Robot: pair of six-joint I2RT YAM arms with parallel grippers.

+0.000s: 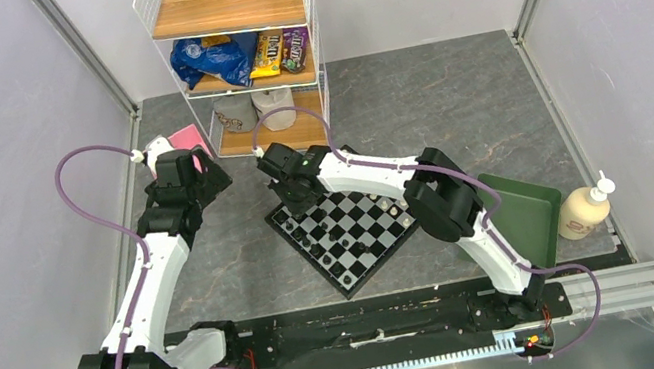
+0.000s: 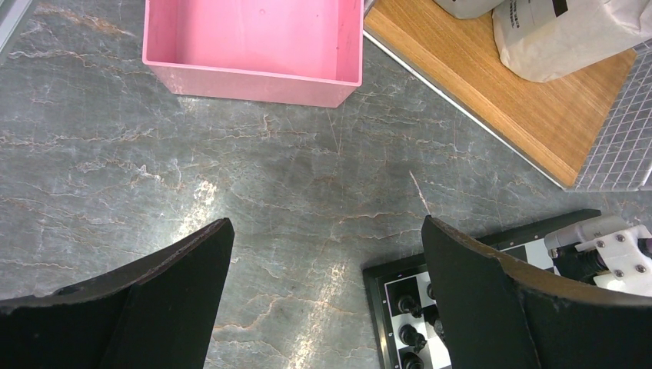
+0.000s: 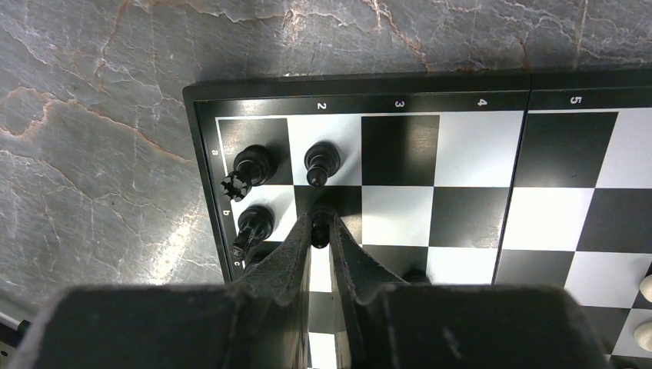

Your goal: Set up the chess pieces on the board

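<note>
Two arms are seen in the overhead view. The right claw [image 1: 294,205] is held low over the far left corner of the board [image 1: 349,288], which lies at an angle on the tabletop [image 1: 452,112]. The other arm is parked well off to the left of that claw, next to a pink box [image 1: 185,136].

In the left wrist view, the left claw [image 2: 327,223] is spread wide with nothing between its fingers, only bare tabletop below. The pink box is found ahead of it. The board's corner, with a few black pieces [image 2: 407,311] on it, is just under its right finger.

In the right wrist view, the right claw is clenched on a black piece [image 3: 319,231], pinched near its top. A dark square in the second file lies beneath it. Whether the base is already seated cannot be told. Two black pieces are placed just to the claw's left in the edge file, and a third directly ahead of it. Cream pieces [image 3: 644,288] are glimpsed far to its right.

The step in hand is judged to be the placing of this black piece beside those already set out. The fingers should next be parted only a little and the claw lifted vertically, since the neighbours ahead and to the left could easily be toppled.
</note>
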